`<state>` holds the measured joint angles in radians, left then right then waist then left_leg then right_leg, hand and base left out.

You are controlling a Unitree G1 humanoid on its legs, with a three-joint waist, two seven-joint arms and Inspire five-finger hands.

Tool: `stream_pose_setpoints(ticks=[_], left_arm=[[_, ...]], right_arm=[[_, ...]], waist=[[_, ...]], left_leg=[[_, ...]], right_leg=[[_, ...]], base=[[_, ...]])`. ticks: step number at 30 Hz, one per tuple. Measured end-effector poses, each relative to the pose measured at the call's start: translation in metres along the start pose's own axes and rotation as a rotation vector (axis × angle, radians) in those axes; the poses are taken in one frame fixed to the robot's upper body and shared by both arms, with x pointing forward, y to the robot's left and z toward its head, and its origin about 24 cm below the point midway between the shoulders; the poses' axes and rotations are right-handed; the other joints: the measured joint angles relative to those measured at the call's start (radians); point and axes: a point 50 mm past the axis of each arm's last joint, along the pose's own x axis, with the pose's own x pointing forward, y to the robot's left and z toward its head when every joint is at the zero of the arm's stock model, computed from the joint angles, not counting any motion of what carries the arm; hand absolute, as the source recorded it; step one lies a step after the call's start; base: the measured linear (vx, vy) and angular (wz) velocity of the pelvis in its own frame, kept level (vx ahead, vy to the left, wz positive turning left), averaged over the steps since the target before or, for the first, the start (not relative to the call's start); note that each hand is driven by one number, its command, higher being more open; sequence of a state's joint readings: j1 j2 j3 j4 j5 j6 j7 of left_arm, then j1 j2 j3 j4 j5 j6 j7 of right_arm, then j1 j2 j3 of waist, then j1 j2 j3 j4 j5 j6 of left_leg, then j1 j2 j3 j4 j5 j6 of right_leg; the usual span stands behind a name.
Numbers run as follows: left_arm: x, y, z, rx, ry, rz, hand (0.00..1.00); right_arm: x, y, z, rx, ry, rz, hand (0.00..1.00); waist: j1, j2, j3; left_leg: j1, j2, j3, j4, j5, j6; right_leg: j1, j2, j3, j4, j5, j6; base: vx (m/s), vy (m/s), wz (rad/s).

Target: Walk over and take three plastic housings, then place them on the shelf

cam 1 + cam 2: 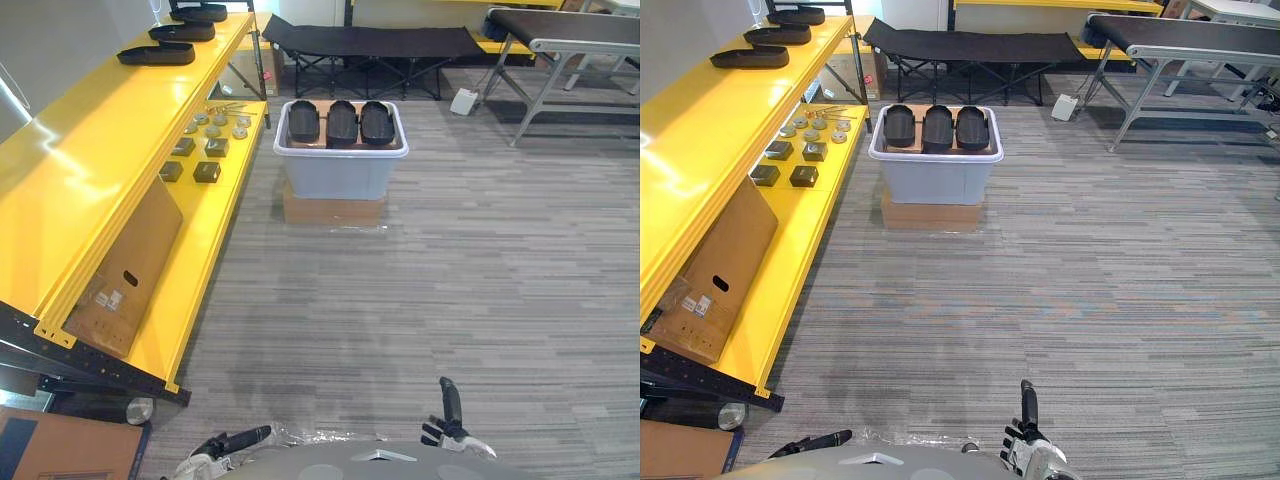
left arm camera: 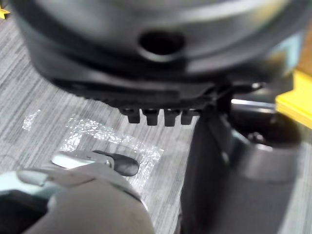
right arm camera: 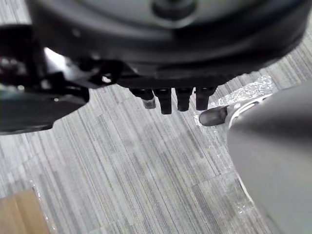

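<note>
Your left robot hand (image 1: 240,440) and right robot hand (image 1: 450,405) hang low at the near edge, fingers straight, apart, holding nothing.

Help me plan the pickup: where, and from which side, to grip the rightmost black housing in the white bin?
Probably its near end, coming from above on the robot's side. The rightmost housing lies lengthwise away from the robot, the middle housing close beside its left and the bin's rim along its right.

Three black plastic housings (image 1: 341,123) lie side by side in a white bin (image 1: 340,172) on a cardboard box (image 1: 334,210). Yellow shelf (image 1: 110,130), left, bears further housings (image 1: 157,54).
</note>
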<state>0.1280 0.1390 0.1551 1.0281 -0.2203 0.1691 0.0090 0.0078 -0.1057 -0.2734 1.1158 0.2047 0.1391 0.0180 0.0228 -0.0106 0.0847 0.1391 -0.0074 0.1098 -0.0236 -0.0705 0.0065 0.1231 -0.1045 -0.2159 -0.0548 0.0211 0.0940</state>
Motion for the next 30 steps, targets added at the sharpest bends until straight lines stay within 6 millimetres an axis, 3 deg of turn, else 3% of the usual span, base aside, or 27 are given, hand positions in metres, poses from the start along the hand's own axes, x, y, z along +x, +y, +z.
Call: stream_pose_setpoints(ticks=[5, 7, 15, 20, 24, 30], left_arm=[[-0.003, -0.014, 0.026, 0.107, -0.151, -0.041, 1.00], [-0.008, -0.029, 0.046, 0.135, -0.267, -0.082, 1.00], [-0.031, -0.067, 0.091, 0.226, -0.572, -0.206, 1.00], [-0.050, -0.085, 0.107, 0.243, -0.714, -0.333, 1.00], [-0.067, -0.100, 0.118, 0.119, -0.782, -0.482, 1.00], [-0.076, -0.106, 0.123, 0.081, -0.833, -0.518, 1.00]], right_arm=[[-0.002, 0.016, 0.031, -0.111, -0.158, 0.048, 0.00], [-0.005, 0.028, 0.049, -0.156, -0.239, 0.088, 0.00], [-0.021, 0.064, 0.083, -0.301, -0.475, 0.209, 0.00], [-0.033, 0.081, 0.097, -0.287, -0.569, 0.281, 0.00], [-0.045, 0.093, 0.105, -0.222, -0.658, 0.321, 0.00], [-0.050, 0.092, 0.104, -0.202, -0.693, 0.320, 0.00]], waist=[[0.000, -0.002, 0.016], [-0.001, -0.001, 0.016], [-0.003, -0.001, 0.016], [-0.001, -0.001, 0.016], [-0.003, -0.001, 0.016], [-0.002, -0.002, 0.016]], left_leg=[[-0.006, -0.002, 0.003, 0.000, 0.002, 0.002], [-0.009, -0.002, 0.004, -0.011, 0.011, 0.000], [-0.015, -0.003, 0.006, -0.024, 0.016, 0.000], [-0.025, -0.004, 0.005, -0.012, 0.009, -0.011], [-0.030, -0.012, 0.005, 0.004, 0.002, -0.021], [-0.039, -0.015, 0.005, 0.015, 0.001, -0.021]], right_leg=[[-0.007, -0.002, 0.000, 0.001, 0.000, 0.001], [-0.017, -0.002, -0.001, 0.001, 0.001, 0.000], [-0.032, -0.001, 0.001, -0.001, 0.005, 0.004], [-0.035, -0.004, 0.000, -0.002, 0.011, 0.014], [-0.034, -0.014, 0.001, -0.002, 0.011, 0.014], [-0.037, -0.018, 0.000, -0.001, 0.014, 0.012]], base=[[-0.03, -0.005, -0.01], [-0.02, -0.009, 0.00], [0.00, -0.005, -0.01], [0.00, 0.000, 0.00], [-0.02, 0.000, -0.01], [-0.04, -0.007, 0.00]])
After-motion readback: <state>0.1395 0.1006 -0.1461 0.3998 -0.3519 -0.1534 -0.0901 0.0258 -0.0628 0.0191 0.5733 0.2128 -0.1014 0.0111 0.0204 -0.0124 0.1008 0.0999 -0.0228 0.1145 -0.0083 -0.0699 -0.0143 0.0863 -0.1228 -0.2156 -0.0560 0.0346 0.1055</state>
